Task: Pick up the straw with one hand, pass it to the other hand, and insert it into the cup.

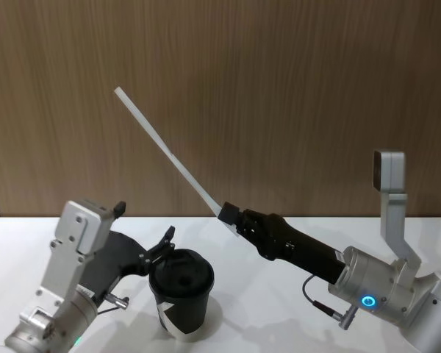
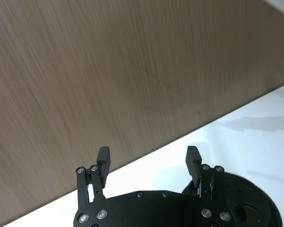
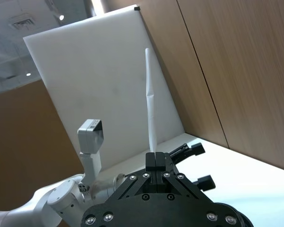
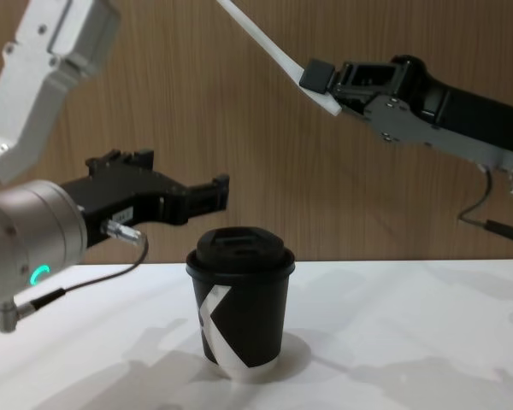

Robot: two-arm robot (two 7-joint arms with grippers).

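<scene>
The right pincer (image 1: 232,218) was pressed together on the straw (image 1: 169,154), pinching it close to its lower end, so that only a short stub stuck out below the fingers. From that grip the straw slanted up and toward the robot's left, its long free end raised in front of the wood-panelled wall (image 1: 294,88). The pincer was held in the air, above the cup (image 4: 239,316) and to its right, with clear space between the stub and the lid (image 4: 242,248). Its dark forearm ran down and rightward to a silver wrist.

The left pincer (image 2: 149,158) was spread wide with nothing between its fingers. It hovered just to the left of the cup at about lid height, its tips pointing past the lid toward the wall. In the chest view the nearer fingertip (image 4: 220,190) sat slightly above the lid's edge and apart from it.

The cup stood upright on the white tabletop (image 4: 402,342), low and centred between the two arms, its black lid on and its white band mark facing the robot.
</scene>
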